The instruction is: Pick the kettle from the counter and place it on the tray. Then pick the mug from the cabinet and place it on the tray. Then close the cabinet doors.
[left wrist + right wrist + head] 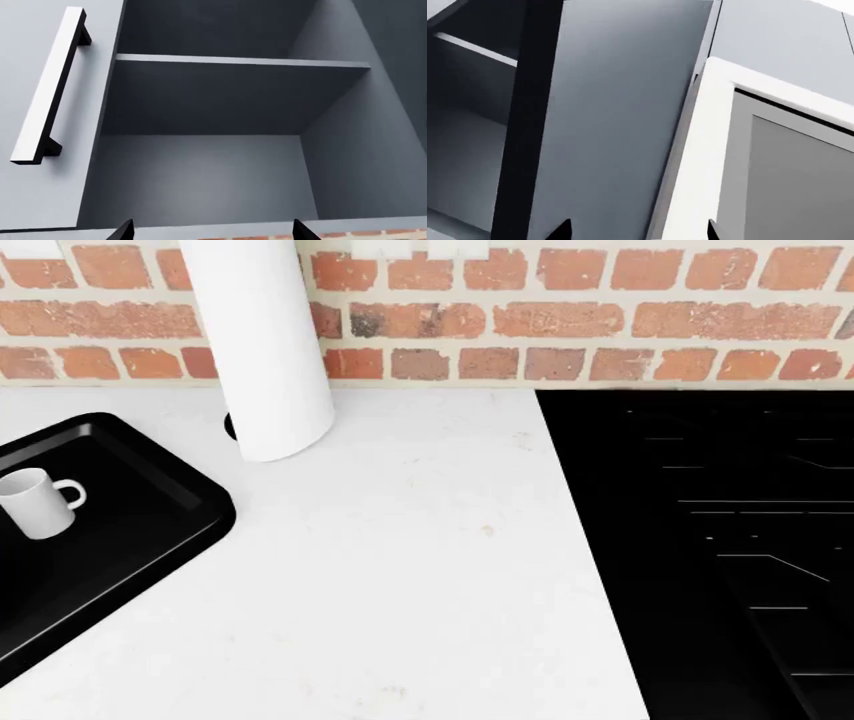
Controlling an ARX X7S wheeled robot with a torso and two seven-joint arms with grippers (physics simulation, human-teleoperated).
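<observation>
The white mug (38,502) stands upright on the black tray (160,540) at the left of the white counter (427,580) in the head view. The kettle is out of view. Neither gripper shows in the head view. My left gripper (210,232) is open and empty in front of the open grey cabinet, facing its empty shelf (240,61), with the left door and its bar handle (50,82) beside it. My right gripper (637,232) is open and empty, facing the inner face of the open right cabinet door (614,115).
A tall white paper-towel roll (260,345) stands behind the tray against the red brick wall (601,320). A black stovetop (721,540) fills the right of the counter. A white-framed panel (747,150) lies beside the right door.
</observation>
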